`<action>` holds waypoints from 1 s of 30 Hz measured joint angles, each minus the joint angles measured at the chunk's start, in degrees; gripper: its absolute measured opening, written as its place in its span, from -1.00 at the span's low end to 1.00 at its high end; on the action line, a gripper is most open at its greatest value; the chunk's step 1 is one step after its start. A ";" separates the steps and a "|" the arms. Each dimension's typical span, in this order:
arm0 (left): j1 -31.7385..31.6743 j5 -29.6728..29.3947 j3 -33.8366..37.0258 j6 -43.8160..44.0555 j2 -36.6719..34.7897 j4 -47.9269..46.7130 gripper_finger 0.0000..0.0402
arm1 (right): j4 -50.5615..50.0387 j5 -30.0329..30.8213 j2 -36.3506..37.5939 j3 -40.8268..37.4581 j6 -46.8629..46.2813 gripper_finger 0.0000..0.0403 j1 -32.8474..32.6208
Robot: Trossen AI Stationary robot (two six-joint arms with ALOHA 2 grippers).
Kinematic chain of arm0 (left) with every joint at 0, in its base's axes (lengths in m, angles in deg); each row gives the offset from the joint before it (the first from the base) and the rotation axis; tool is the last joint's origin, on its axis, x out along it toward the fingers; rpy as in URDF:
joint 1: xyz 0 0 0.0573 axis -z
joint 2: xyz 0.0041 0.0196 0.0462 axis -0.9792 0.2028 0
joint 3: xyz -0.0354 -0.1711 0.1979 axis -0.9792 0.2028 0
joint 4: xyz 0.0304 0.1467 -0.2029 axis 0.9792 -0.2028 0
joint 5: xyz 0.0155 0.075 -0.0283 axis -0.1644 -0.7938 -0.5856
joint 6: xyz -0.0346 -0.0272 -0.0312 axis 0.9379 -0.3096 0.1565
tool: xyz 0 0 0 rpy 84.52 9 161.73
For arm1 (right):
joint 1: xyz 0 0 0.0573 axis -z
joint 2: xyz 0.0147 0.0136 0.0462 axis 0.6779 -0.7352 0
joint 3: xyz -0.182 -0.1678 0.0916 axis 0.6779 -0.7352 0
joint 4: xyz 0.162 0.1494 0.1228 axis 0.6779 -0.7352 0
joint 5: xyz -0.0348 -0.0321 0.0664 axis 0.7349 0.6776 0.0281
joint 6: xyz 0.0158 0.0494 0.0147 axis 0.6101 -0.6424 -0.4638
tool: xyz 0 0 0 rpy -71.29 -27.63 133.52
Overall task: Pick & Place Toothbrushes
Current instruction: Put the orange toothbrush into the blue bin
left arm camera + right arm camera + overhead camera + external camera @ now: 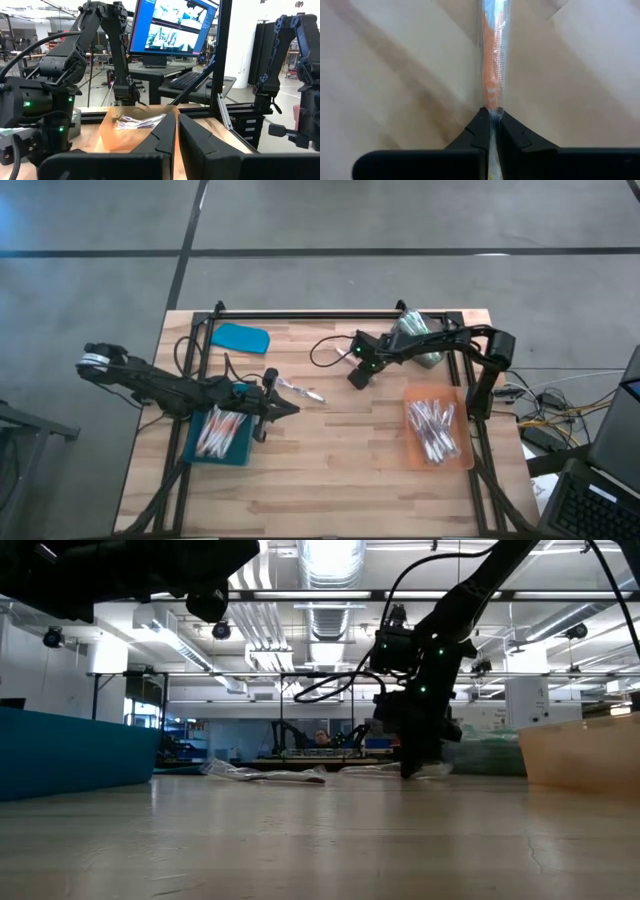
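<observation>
Right fingers (491, 120): pinching together on the clear wrapper of an orange-handled toothbrush (493, 55), which is lying on the bare worktop (395, 75).
Right gripper (357, 376): reaching low over the worktop's middle, between the two trays.
Left fingers (176, 131): sitting nearly together with only a thin gap, gripping nothing that shows.
Left gripper (288, 409): hovering just beside the blue tray (200, 457), pointing toward the middle.
Loose brush (300, 391): one more wrapped piece lying on the wood near the left gripper.
Blue tray contents (220, 432): holding a small pile of toothbrushes.
Orange tray (412, 462): holding a fuller heap (433, 430).
Progress: seemingly midway; which tray is receiving cannot be told, and the pinched brush is not yet lifted.
</observation>
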 joint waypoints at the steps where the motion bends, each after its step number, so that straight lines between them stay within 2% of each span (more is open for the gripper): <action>1: 0.02 0.00 0.00 0.00 0.00 -0.03 -0.87 | -0.19 -1.00 0.26 0.02 0.05 -0.95 0.00; 4: 0.01 0.00 0.00 0.19 0.00 -0.46 -0.87 | -1.84 -4.62 1.70 0.04 0.20 -0.95 -0.19; 9: 0.00 0.00 0.00 0.22 0.00 -1.08 -0.87 | -4.65 -7.27 6.35 0.34 0.22 -0.96 -1.49; 16: 0.00 0.00 0.00 0.25 0.00 -1.28 -0.87 | -11.11 -9.68 13.32 0.35 0.29 -0.96 -8.23; 24: 0.02 0.01 0.00 0.60 0.00 -1.40 -0.87 | -11.87 -8.61 22.10 0.42 0.48 -0.96 -22.42; 30: 0.00 0.00 0.00 0.69 0.00 -1.50 -0.87 | -11.19 1.35 25.69 0.42 3.85 -0.96 -35.83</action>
